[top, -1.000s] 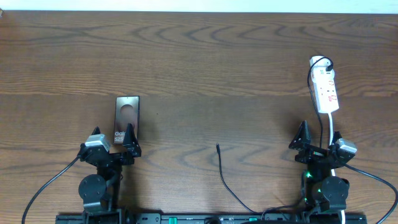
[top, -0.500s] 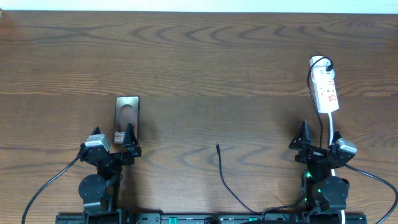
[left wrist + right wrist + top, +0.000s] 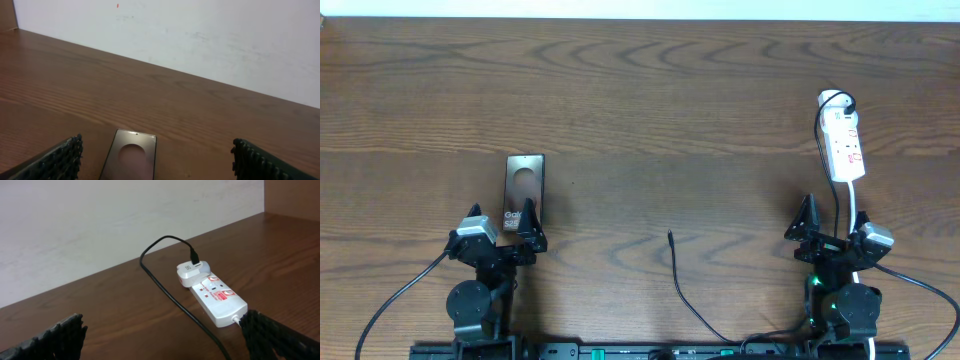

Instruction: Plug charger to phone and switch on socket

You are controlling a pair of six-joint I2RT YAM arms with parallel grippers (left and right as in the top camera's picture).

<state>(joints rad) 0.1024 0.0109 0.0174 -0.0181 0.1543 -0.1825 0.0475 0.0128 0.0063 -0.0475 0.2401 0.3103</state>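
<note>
The dark-brown phone [image 3: 524,186] lies flat at the left of the table; it also shows in the left wrist view [image 3: 130,159], between the jaws' line of sight. My left gripper [image 3: 502,232] is open and empty just in front of the phone's near end. The thin black charger cable [image 3: 682,285] lies at centre front, its plug tip [image 3: 670,236] pointing away, free on the wood. The white socket strip [image 3: 844,143] lies at the far right, with a white adapter [image 3: 191,272] plugged in and red switch marks. My right gripper [image 3: 832,234] is open and empty, in front of the strip.
The black cable [image 3: 170,297] runs from the adapter along the strip toward my right arm. The strip's white cord [image 3: 858,215] leads to the front edge. A pale wall [image 3: 200,30] borders the table's far edge.
</note>
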